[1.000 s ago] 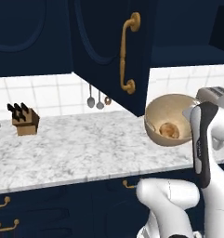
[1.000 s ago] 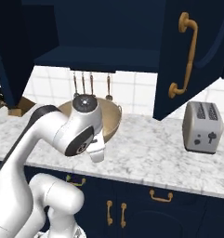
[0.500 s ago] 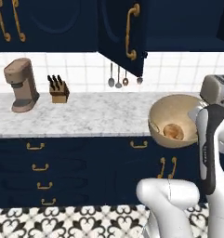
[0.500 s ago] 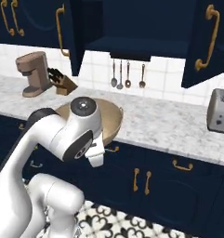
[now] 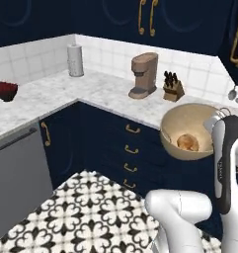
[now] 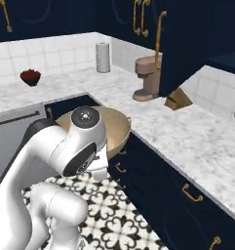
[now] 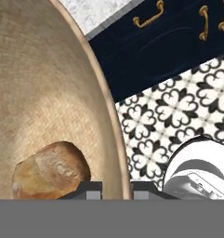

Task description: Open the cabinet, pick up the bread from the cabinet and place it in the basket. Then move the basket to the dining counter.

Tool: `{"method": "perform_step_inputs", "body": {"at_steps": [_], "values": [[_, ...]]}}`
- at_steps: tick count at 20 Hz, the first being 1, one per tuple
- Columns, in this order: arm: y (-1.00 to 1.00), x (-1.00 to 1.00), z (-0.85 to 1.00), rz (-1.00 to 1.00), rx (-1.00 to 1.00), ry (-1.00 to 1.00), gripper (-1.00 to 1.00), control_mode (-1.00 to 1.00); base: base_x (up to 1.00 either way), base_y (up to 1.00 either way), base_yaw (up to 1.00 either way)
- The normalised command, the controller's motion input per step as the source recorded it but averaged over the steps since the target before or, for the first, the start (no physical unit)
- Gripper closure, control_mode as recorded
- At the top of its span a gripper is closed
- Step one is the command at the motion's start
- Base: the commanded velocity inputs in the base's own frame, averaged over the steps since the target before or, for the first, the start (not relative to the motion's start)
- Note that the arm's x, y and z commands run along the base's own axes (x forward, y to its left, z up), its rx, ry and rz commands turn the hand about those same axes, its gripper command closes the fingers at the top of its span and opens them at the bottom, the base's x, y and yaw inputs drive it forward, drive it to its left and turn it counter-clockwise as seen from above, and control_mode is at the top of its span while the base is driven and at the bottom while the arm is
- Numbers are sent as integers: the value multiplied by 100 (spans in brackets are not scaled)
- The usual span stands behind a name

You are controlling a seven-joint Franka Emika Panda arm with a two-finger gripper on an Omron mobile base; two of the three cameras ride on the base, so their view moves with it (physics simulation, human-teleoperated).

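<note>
Gripper point(image 7: 114, 194) clamped on basket point(image 5: 176, 129) rim, held off the floor w/ bread point(image 7: 50, 171) inside (coffee maker point(image 5: 143, 75) behind).

Counter point(image 5: 96, 94): you see an L-shaped marble top.
Corner: paper towel roll point(image 5: 75, 60) upright.
Left run: dark red bowl point(image 5: 5, 91).
Back run: coffee maker point(image 5: 142, 75), with knife block point(image 5: 172, 87) just beside it.

Round tan woven basket point(image 7: 48, 93) cut off by hand view's left edge; white arm hides most of it in right base view.
</note>
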Motion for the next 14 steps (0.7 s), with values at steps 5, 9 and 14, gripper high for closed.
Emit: {"method": "perform_step_inputs", "body": {"at_steps": [5,9,14], "values": [[0,0,0,0,0,0,100,100,0,0,100],[0,0,0,0,0,0,100,100,0,0,100],[0,0,0,0,0,0,100,100,0,0,100]]}}
